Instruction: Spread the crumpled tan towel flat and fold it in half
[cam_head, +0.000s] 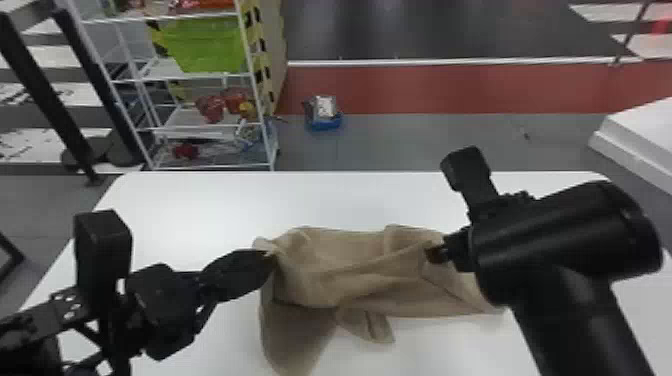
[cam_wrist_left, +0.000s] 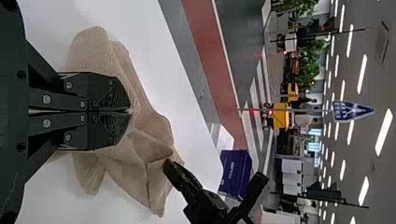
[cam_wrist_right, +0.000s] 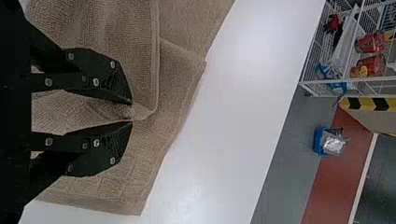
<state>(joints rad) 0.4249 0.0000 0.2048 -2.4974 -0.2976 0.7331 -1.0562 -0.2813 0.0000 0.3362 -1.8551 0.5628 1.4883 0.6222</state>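
The left tool is closed firmly and holds the left end of the tan towel in its tips. The right tool is at the right part of this towel. In the right wrist view, the right tool is narrow, but not fully closed: a small space is between its two fingertips, and a fold of the towel is inside this space.

Behind everything, a red band of floor goes across the far side. The white counter is in front, and its far corners are rounded. At the far left, beyond the counter, there is a white wire rack with several shelves.

The towel is in the middle of the counter, between the two tools. It is crumpled, with many folds, and it is not flat. One long ridge goes from its left part toward the right tool. Its largest loose part comes toward the near left, a small flap is at the near middle, and one corner points to the near right.

On the rack there is a green bin. Just right of the rack, a small blue container is on the floor.
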